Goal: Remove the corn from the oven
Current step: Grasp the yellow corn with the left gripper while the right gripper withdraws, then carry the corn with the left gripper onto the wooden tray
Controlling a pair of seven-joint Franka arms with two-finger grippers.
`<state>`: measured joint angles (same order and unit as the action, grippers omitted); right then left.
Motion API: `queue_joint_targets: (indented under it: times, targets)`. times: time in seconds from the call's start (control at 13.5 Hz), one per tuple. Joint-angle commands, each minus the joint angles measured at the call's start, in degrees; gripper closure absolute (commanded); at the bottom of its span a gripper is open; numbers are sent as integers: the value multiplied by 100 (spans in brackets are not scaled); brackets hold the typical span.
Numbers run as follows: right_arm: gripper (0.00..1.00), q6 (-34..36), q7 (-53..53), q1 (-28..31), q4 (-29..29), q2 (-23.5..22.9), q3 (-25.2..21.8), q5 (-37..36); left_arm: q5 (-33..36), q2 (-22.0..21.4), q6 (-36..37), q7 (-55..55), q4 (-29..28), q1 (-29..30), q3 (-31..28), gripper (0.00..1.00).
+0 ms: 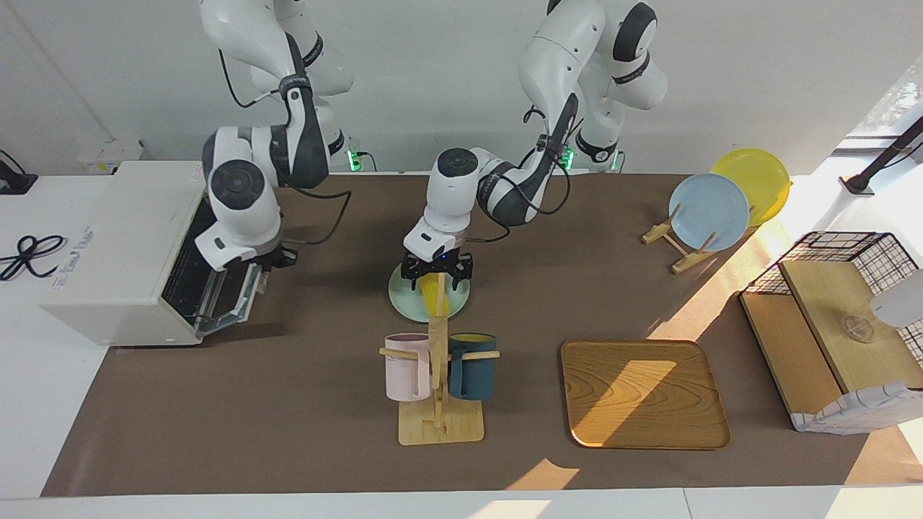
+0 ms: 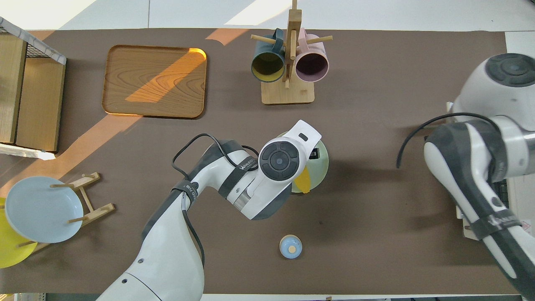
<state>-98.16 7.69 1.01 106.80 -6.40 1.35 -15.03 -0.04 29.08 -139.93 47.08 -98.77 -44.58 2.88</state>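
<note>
The yellow corn (image 1: 437, 298) lies on a light green plate (image 1: 404, 297) in the middle of the table, outside the oven. My left gripper (image 1: 438, 274) is low over the plate, open, with a finger on each side of the corn's middle. In the overhead view the left hand covers most of the plate (image 2: 322, 162), and only one corn tip (image 2: 303, 182) shows. The off-white oven (image 1: 122, 245) stands at the right arm's end. Its glass door (image 1: 229, 297) is tilted half way up. My right gripper (image 1: 276, 256) is at the door's upper edge.
A mug rack (image 1: 438, 367) with a pink and a dark blue mug stands just farther from the robots than the plate. A wooden tray (image 1: 644, 393), a rack with a blue and a yellow plate (image 1: 710, 210) and a wire-sided basket (image 1: 836, 317) lie toward the left arm's end. A small blue bell (image 2: 290, 246) sits near the robots.
</note>
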Motion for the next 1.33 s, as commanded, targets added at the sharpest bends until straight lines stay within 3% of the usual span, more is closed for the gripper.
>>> queue_joint_targets:
  times: [0.0, 0.15, 0.22, 0.37, 0.44, 0.52, 0.59, 0.74, 0.89, 1.11, 1.26]
  targets:
    - [100, 287, -733, 461, -457, 16, -74, -255, 144, 10, -96, 3, -81, -7, 19, 0]
    - [100, 569, -725, 462, -939, 112, -56, 566, 144, 1, -113, 20, -107, -33, 19, 0]
    - [100, 605, -716, 462, -1177, 122, -65, 1102, 136, -8, -165, 55, -151, -42, 19, 8]
    - [97, 553, -690, 357, -1320, 113, -21, 1397, 136, -8, -245, 56, -151, -42, 19, 50]
    - [90, 614, -699, 234, -1372, 104, -21, 1415, 136, -8, -236, 64, -151, -50, 19, 66]
    - [56, 640, -699, 172, -1364, 113, -21, 1415, 109, -8, -219, 108, -151, -50, 19, 82]
    - [1, 684, -716, 163, -1381, 104, -21, 1406, 101, -8, -140, 300, -90, -50, 19, 100]
    - [0, 798, -708, 163, -1521, 52, -12, 1450, 100, -43, 70, 478, 6, -51, 11, 100]
    - [0, 869, -707, 154, -1522, 51, -12, 1529, 118, -340, 473, 408, 59, 142, 2, 100]
    - [0, 948, -699, 172, -1382, 165, -12, 1538, 101, -920, 1334, -747, 86, 1097, 19, 100]
    - [0, 940, -690, 137, -1137, 410, -21, 1538, 83, -896, 1722, -1567, 444, 1740, 28, 100]
